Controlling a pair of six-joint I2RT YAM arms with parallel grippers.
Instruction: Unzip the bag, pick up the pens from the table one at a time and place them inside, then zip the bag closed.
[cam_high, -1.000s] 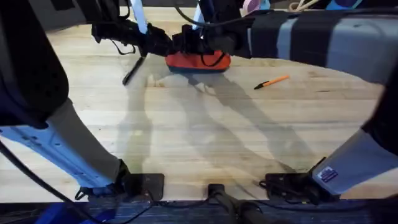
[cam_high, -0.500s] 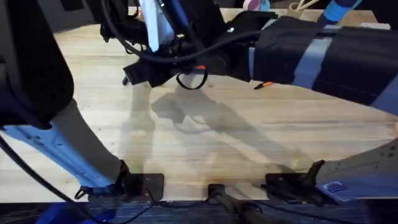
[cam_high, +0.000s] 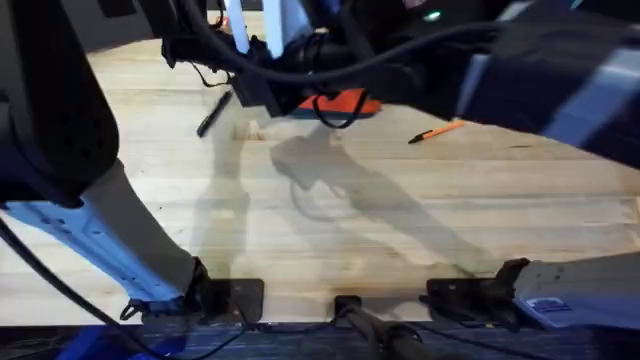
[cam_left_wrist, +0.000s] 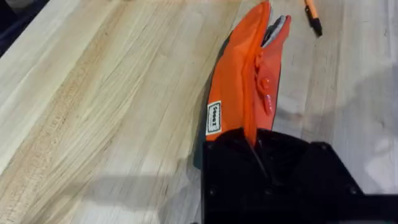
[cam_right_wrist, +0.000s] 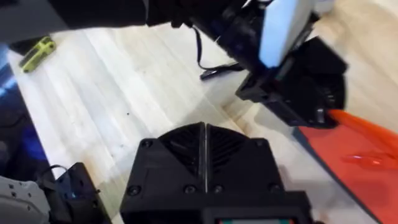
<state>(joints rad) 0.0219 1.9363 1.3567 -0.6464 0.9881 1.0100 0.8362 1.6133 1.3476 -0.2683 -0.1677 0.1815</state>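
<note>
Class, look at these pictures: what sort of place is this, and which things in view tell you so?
Probably a robotics lab workbench: a plank table, an orange bag clamped by the left gripper, and an orange pen lying loose.

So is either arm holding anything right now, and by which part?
The left gripper pinches the bag by one end. The right gripper is shut, empty.

I see the bag (cam_left_wrist: 245, 81) as soft matt orange cloth, lying on the table (cam_left_wrist: 106, 93) of pale, grainy, smooth wood.
</note>
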